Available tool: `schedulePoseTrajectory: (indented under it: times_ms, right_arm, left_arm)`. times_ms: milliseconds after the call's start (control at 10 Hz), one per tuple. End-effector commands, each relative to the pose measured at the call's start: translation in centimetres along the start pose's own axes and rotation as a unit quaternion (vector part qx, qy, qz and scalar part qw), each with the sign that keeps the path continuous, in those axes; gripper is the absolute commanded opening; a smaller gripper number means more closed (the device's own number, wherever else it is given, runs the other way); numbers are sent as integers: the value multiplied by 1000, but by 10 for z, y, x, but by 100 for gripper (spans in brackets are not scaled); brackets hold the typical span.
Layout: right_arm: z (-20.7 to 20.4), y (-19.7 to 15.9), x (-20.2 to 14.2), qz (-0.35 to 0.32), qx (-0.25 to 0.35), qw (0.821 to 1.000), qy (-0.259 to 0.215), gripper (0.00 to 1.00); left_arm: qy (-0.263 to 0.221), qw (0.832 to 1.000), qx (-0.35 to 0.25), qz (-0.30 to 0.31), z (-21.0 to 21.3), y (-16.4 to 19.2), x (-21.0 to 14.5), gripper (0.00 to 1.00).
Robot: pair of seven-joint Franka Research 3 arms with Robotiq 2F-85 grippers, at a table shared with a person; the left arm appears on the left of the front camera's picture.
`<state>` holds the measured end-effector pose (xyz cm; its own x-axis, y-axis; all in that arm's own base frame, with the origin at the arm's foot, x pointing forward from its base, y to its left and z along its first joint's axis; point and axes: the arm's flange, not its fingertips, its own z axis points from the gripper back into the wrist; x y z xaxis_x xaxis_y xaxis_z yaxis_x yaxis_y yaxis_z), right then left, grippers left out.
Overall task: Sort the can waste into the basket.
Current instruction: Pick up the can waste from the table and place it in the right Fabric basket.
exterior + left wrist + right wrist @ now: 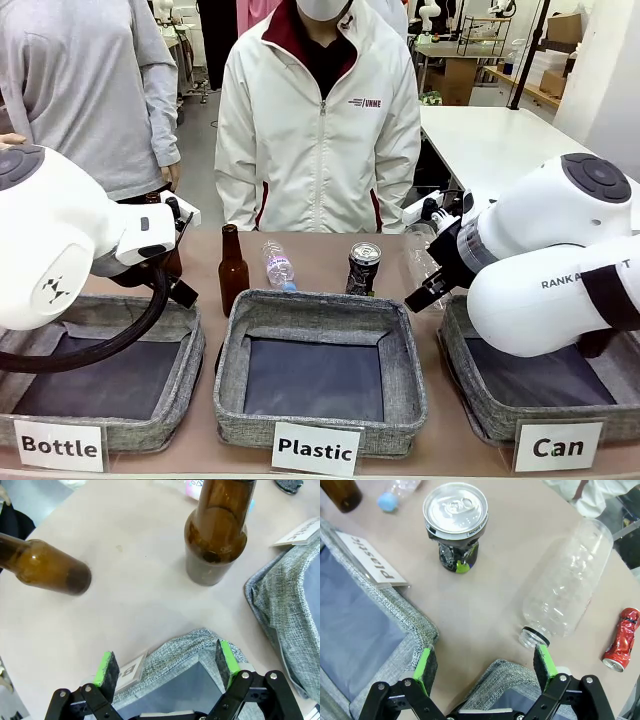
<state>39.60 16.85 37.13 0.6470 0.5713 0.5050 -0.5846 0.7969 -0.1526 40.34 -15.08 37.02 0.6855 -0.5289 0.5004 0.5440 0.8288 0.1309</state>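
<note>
Tan table ran across mid-frame. Can basket sat lower right, under right arm. Right gripper at bottom centre, jaws spread wide, empty, over grey basket corner. Left gripper also spread, empty. Black can stood upright, upper left. Red can lay dented at right edge, near clear bottle.

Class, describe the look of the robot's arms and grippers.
The left arm and right arm are white, rounded, with grey joint caps. A black cable loops below the left arm; black lettering marks the right. The left gripper and right gripper are black with green pads.
</note>
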Motion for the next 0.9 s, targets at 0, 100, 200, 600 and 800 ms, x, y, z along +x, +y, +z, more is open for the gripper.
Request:
schedulePoseTrajectory:
  times_ms: [0,100,200,600,800]
  right_arm:
    - [0,0,0,0,0,1000,0,100]
    - [0,0,0,0,0,1000,0,100]
    - [0,0,0,0,0,1000,0,100]
    - [71,-7,20,-30,66,997,26,100]
    - [131,-18,22,-156,124,980,15,100]
  left_arm:
    - [0,1000,0,0,0,0,0,100]
    - [0,1000,0,0,0,0,0,100]
    - [0,1000,0,0,0,0,0,100]
    - [36,990,-129,36,74,5,3,100]
    - [74,971,-197,109,125,16,-6,100]
